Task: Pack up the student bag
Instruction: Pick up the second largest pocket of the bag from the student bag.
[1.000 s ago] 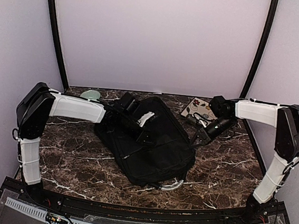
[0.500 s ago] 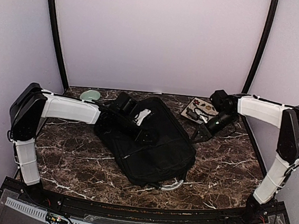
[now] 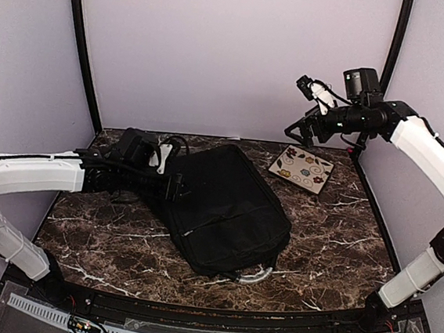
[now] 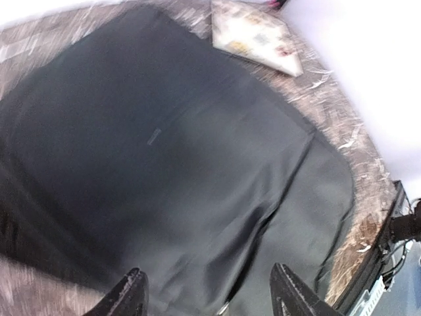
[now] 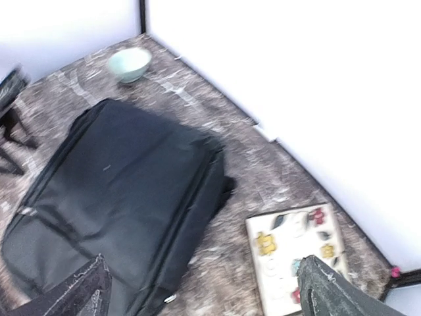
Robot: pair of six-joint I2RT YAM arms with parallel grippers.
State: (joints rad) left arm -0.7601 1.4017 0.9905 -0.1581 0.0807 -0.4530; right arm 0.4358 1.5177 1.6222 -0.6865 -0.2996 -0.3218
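The student bag (image 3: 226,206) is a large black backpack lying flat in the middle of the marble table (image 3: 333,240). My left gripper (image 3: 174,185) hovers at the bag's left edge. In the left wrist view that gripper (image 4: 209,299) is open, with only the black fabric of the bag (image 4: 184,151) below it. My right gripper (image 3: 300,132) is raised high at the back right, well clear of the bag. Seen from the right wrist, it (image 5: 204,293) is open and empty, looking down on the bag (image 5: 125,191).
A flat white book with a flower pattern (image 3: 301,169) lies on the table right of the bag; it also shows in the wrist views (image 4: 256,36) (image 5: 296,247). A pale green bowl (image 5: 129,64) stands in the back left corner. Walls close in on three sides.
Both grippers opened and drew away from the bag. The right arm rose high toward the back right; the left arm pulled back to the left. The bag stays put.
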